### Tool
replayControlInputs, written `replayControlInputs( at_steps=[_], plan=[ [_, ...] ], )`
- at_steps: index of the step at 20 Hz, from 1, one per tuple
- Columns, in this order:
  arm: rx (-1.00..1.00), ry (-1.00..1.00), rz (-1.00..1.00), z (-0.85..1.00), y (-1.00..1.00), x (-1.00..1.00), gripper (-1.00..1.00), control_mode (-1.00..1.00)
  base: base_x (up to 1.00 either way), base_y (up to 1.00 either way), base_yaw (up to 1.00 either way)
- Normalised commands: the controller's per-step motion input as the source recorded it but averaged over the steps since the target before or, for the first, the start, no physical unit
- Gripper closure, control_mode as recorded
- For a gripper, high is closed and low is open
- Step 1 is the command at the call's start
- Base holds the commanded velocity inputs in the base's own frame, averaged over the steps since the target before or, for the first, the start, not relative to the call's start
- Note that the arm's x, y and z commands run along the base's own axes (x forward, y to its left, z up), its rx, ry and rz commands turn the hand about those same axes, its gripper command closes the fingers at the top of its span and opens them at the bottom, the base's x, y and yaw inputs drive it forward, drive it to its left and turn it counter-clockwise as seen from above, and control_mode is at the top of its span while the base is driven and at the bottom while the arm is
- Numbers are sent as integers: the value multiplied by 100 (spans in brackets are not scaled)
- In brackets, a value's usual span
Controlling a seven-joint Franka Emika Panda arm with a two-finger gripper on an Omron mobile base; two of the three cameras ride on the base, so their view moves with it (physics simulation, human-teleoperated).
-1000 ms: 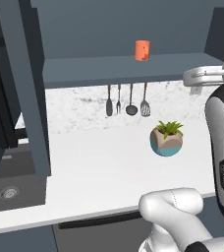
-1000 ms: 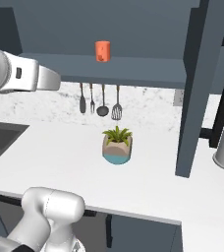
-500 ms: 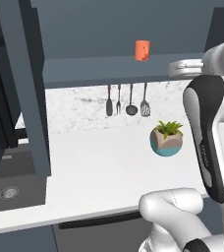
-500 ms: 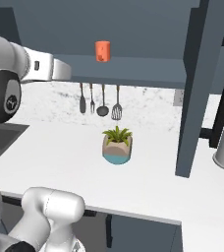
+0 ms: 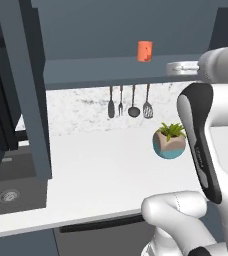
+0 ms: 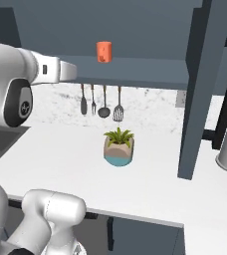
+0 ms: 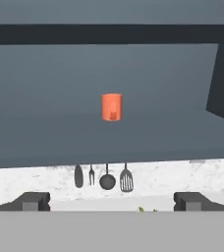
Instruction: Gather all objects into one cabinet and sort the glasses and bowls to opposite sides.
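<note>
The gripper (image 7: 112, 202) is standing wide open and holding nothing, its two dark fingertips (image 7: 33, 201) showing far apart at the bottom of the hand view. It is facing the open cabinet (image 7: 60, 123), where an orange cup (image 7: 112, 107) is sitting upright on the shelf floor, well apart from the gripper. Below the shelf, utensils (image 5: 129, 101) are hanging on the wall, and a potted plant (image 6: 119, 147) is resting on the white tabletop (image 5: 101, 175)

A kitchen: white counter (image 5: 101, 175), sink (image 5: 8, 185), hanging utensils (image 5: 128, 102) under slate-blue cabinets (image 5: 111, 70).
</note>
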Motion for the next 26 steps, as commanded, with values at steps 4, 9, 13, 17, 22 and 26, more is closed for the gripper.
replayControlInputs(
  at_steps=[4,9,13,17,22,26],
  plan=[
    [0,0,0,0,-1,30,-100,-100,0,0,0],
    [0,0,0,0,-2,32,-100,-100,0,0,0],
    [0,0,0,0,-3,28,-100,-100,0,0,0],
    [0,0,0,0,0,28,-100,-100,0,0,0],
    [0,0,0,0,0,26,-100,-100,0,0,0],
    [0,0,0,0,0,35,-100,-100,0,0,0]
  ],
)
